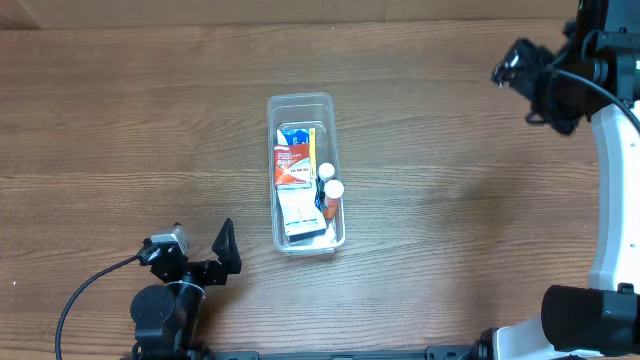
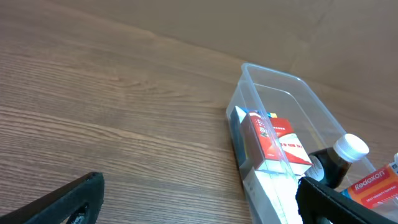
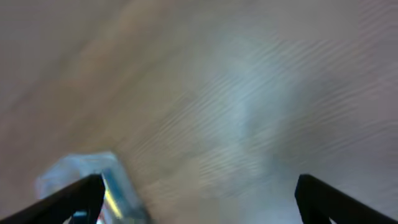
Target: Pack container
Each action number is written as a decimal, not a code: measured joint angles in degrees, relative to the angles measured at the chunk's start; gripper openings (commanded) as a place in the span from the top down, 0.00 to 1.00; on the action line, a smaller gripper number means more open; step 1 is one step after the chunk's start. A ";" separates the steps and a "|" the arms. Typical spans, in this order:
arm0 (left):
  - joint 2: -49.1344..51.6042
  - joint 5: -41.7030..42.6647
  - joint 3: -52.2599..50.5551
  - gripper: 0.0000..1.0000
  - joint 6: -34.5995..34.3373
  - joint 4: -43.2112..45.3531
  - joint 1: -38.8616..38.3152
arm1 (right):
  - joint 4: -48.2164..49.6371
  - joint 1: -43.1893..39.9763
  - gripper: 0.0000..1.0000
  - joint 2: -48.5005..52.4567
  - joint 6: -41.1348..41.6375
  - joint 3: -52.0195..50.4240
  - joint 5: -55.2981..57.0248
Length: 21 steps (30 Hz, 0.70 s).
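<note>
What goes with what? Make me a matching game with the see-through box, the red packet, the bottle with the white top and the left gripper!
Things:
1. container
2. red packet
3. white-capped bottle
4. left gripper

Clues:
A. red and white, lying inside the container
B. open, holding nothing
C. sits in the middle of the wooden table
D. dark body, inside the container by one long wall

Pairs: 1-C, 2-A, 3-D, 4-B
</note>
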 measured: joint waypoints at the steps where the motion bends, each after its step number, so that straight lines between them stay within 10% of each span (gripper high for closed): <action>1: 0.00 0.00 0.00 0.00 0.00 0.00 0.00 | -1.44 0.00 0.00 0.00 0.02 -0.04 0.81; 12: -0.09 0.00 -0.02 0.00 0.00 0.02 0.00 | 18.84 0.81 0.00 -5.46 -14.23 -4.13 -3.43; 21: -0.20 0.02 -0.13 0.00 0.00 0.17 0.00 | 39.41 1.40 0.00 -32.70 -22.36 -29.51 -3.91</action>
